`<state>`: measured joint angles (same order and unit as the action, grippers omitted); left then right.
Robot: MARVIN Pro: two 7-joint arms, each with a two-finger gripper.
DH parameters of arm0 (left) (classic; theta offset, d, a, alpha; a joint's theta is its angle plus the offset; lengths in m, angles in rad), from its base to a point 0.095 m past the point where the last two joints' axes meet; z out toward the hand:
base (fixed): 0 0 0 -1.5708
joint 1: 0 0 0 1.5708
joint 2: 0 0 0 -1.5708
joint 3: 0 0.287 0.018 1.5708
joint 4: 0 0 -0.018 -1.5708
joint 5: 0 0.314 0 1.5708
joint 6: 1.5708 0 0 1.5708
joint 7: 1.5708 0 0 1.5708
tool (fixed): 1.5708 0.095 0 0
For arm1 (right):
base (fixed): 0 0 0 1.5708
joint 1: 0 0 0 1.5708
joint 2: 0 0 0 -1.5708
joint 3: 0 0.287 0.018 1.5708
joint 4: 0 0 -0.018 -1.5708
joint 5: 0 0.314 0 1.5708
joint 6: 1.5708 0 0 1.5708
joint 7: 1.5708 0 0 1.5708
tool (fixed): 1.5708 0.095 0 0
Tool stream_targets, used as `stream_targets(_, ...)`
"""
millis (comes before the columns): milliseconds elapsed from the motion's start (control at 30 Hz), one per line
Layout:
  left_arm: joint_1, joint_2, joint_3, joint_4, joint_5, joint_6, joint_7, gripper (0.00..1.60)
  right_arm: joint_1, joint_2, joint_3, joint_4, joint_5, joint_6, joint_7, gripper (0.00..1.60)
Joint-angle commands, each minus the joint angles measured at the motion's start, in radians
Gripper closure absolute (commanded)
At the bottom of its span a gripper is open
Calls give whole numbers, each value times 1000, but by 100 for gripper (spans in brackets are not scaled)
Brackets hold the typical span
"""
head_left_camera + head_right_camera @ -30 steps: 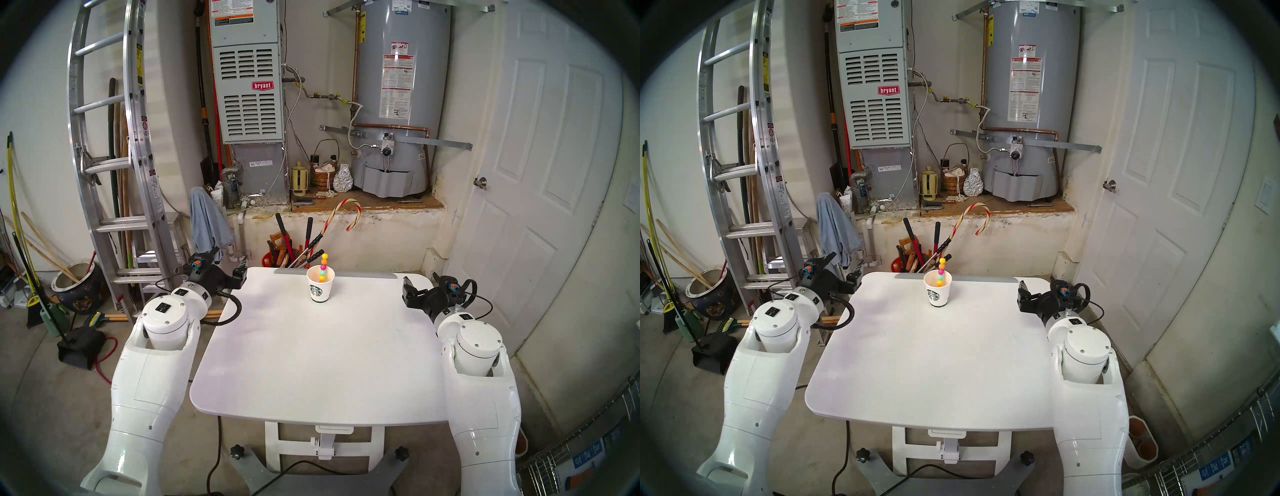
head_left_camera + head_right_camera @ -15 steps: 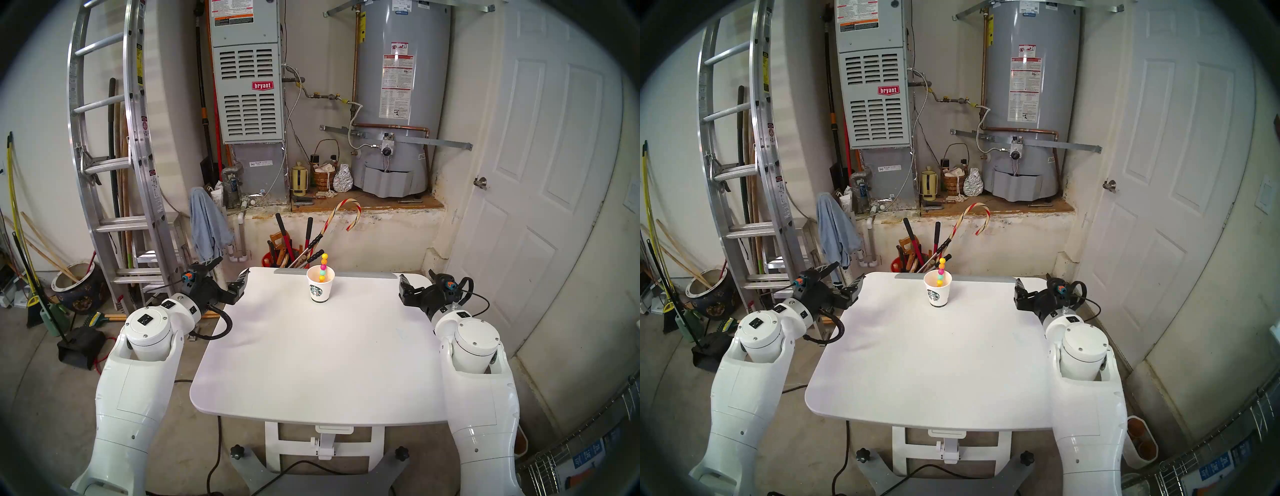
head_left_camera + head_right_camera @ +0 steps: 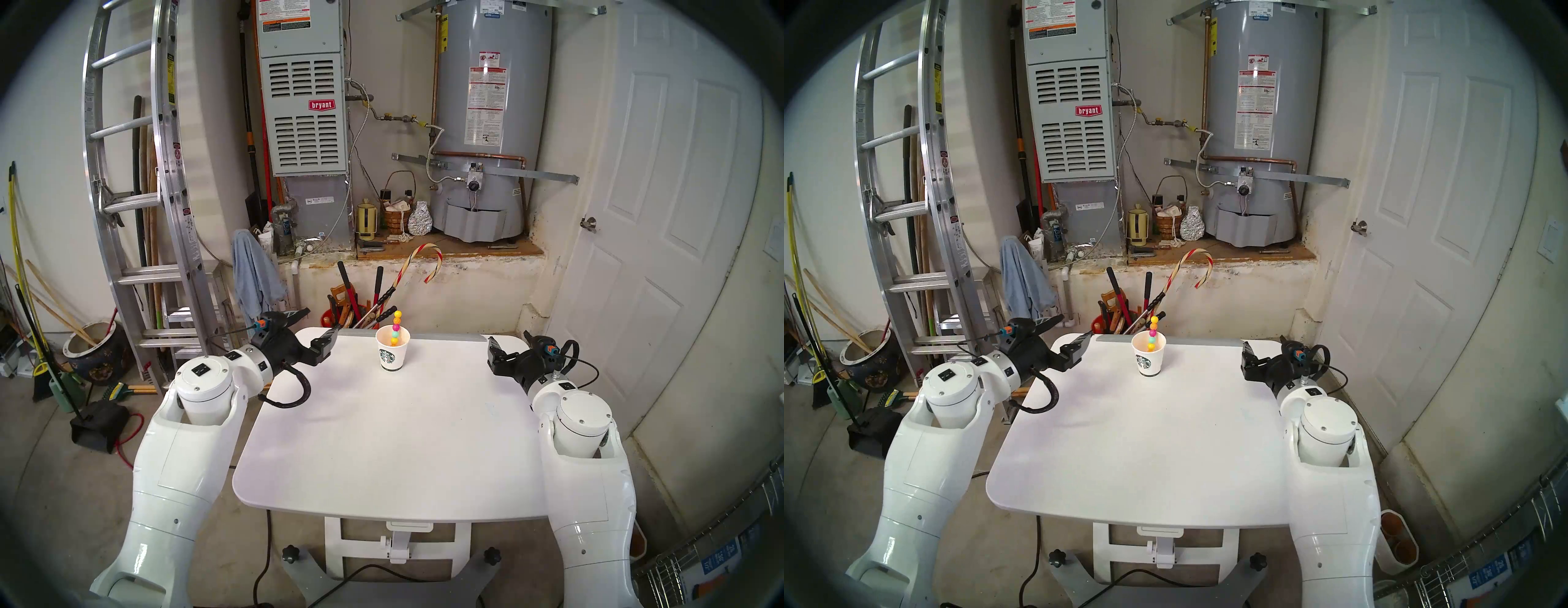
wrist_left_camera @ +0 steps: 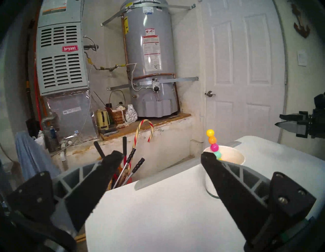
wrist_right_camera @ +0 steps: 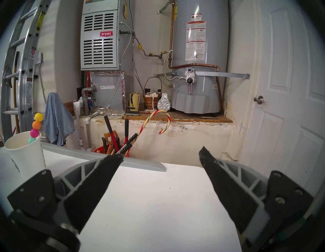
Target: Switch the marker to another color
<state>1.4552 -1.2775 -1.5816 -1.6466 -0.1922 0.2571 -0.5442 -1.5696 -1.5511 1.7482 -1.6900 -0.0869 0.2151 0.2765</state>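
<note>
The marker (image 3: 396, 326), a slim stick of yellow, orange, pink and teal balls, stands in a white paper cup (image 3: 392, 356) with a green logo near the white table's (image 3: 382, 446) far edge. Its lower part is hidden inside the cup. My left gripper (image 3: 316, 326) is open and empty over the table's far left corner, left of the cup. In the left wrist view the marker (image 4: 212, 139) and cup (image 4: 210, 183) sit just behind the right fingertip. My right gripper (image 3: 511, 339) is open and empty over the far right corner. The right wrist view shows the marker (image 5: 36, 125) at far left.
A red bucket (image 3: 329, 318) of long-handled tools and a striped candy cane (image 3: 420, 263) stand just behind the table's far edge. A ladder (image 3: 140, 191) leans at the left. A water heater (image 3: 488, 127) and a door (image 3: 662, 212) are behind.
My left gripper has swung right, from beside the table's left edge to over its far left corner, closer to the cup. The right gripper has barely shifted. Cup and marker are unmoved.
</note>
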Motion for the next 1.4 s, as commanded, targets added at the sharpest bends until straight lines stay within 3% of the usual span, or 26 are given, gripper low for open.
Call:
stream_targets(0,-104,-15,22,-17,-28,71,-24,0,-2,-1,10,-26,2,-8,-8,0)
stream_targets(233,-149,-14,69,2,-34,149,-67,0,-13,-5,14,-42,0,-6,-13,0)
stream_targets(400,-183,-15,104,34,-14,159,-73,0,-20,-6,11,-53,0,-2,-15,0)
stream_targets(633,-233,-22,145,85,4,150,-82,0,-28,-9,7,-57,0,0,-20,0)
stream_targets(1367,-291,-70,223,199,60,91,-92,0,-61,-8,24,-77,15,-2,-28,0)
